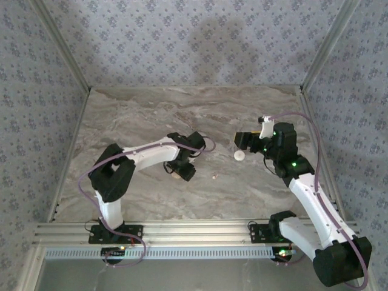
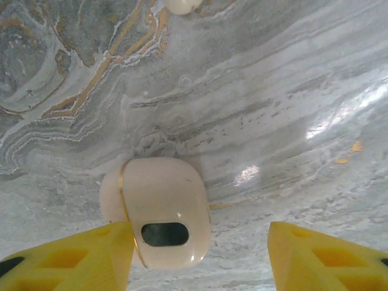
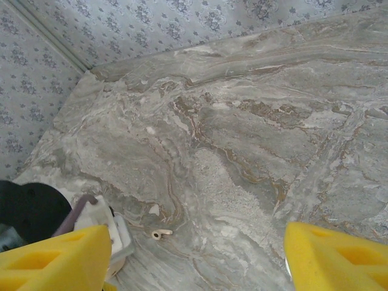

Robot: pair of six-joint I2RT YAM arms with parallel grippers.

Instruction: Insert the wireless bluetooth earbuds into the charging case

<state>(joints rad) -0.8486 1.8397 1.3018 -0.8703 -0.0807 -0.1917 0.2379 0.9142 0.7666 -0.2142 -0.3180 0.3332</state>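
Peach charging case (image 2: 160, 200) flat on the marbled counter (image 2: 291, 91), dark oval on its upper face, thin gold seam down one side. Sitting near the counter's middle, tucked against the finger at the left of the left wrist view, well apart from the opposite finger. Left pincer (image 2: 200, 254) spread, pinching nothing. Right pincer (image 3: 197, 254) spread wide too, with bare counter between its fingers.

One tiny pale earbud (image 3: 160, 234) loose on the counter, just beside the left arm (image 1: 151, 151), between the two pincers. Impossible to tell whether the case is open to receive it.

Case: probably light, hard-shelled and glossy, with rounded corners, so likely to skate on the polished stone or squirt out of a shallow pinch. Best taken low across two opposite flanks, or simply braced in place.

Earbud: almost weightless, stiff, prone to roll or flick away at a nudge. Best pinched with the very fingertips across its body, closing slowly.

Plenty of open counter all round both pieces. Patterned walls (image 1: 194, 42) well apart on three sides, metal rail (image 1: 182, 230) along the near edge. White round disc (image 1: 239, 155) near the right pincer, worth skirting. Main crowding risk: both pincers meeting over the same small spot.
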